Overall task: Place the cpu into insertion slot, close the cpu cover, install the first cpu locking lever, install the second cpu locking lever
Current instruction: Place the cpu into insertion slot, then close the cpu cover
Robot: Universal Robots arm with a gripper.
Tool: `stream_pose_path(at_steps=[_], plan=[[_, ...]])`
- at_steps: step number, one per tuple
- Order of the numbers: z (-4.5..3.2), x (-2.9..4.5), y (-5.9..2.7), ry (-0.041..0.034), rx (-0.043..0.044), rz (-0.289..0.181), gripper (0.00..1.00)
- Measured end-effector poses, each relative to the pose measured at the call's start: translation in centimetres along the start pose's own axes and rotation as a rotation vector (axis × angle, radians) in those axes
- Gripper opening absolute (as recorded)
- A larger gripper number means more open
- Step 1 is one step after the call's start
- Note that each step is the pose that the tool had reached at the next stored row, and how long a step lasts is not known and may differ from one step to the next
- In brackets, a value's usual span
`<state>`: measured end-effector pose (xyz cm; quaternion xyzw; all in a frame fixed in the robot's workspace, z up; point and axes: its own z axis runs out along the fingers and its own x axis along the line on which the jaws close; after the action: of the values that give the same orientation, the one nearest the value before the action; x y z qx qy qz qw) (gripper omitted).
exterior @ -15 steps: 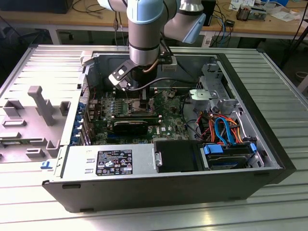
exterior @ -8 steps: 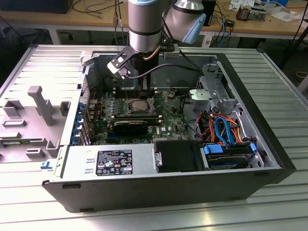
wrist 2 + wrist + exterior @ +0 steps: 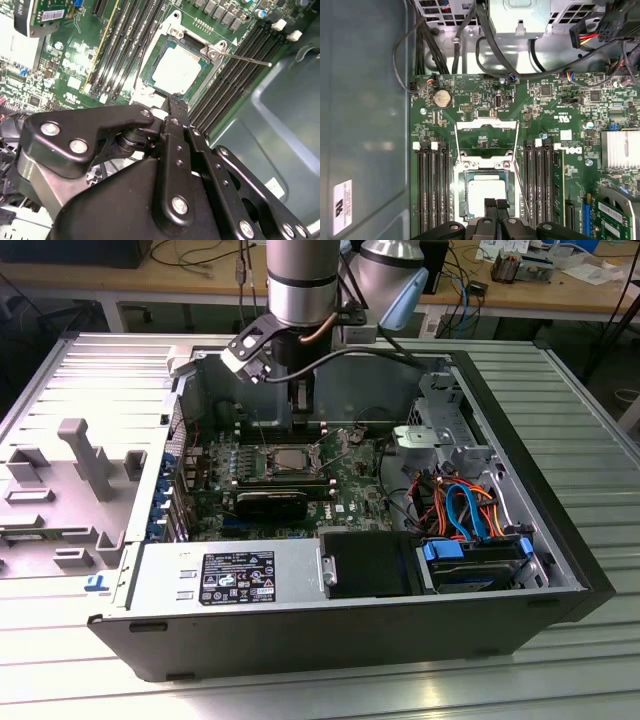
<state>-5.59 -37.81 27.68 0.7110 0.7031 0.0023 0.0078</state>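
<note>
1. A ribbed metal surface (image 3: 560, 660) carries an open computer case (image 3: 300, 640), with its power supply (image 3: 230, 575) nearest.
2. Deeper in, the green board (image 3: 350, 495) holds the insertion slot (image 3: 459, 187). The cpu (image 3: 487, 192) lies flat in it, face up.
3. In the exterior view, the arm (image 3: 300, 280) hangs vertically at the slot's 12 o'clock. The tool (image 3: 496, 203) is over the cpu, fingers pressed together and empty.
4. Right of the socket, the cpu cover (image 3: 486, 137) stands hinged open. Memory slots (image 3: 432, 185) flank the socket, and cables (image 3: 460, 505) lie at 3 o'clock.

- Exterior view: set high off the near side, looking down into the open computer case (image 3: 300, 640) on the ribbed surface (image 3: 560, 380); mid range.
- First wrist view: close, facing straight down on the green board (image 3: 560, 100).
- Second wrist view: closer still, slanting across the same board.
- Both wrist views share the insertion slot (image 3: 461, 200) with the cpu (image 3: 485, 192) in it.
</note>
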Motion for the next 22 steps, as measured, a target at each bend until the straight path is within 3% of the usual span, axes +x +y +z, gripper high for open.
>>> stream_pose_path(at_steps=[6, 16, 18, 22], plan=[[-0.98, -0.01, 0.02, 0.0007, 0.0000, 0.000, 0.11], [-1.06, -0.15, 0.17, 0.0005, 0.0007, 0.000, 0.11], [-1.02, -0.41, 1.40, 0.0008, 0.0067, 0.000, 0.11], [-0.99, -0.61, 2.75, 0.0006, 0.0143, 0.000, 0.11]])
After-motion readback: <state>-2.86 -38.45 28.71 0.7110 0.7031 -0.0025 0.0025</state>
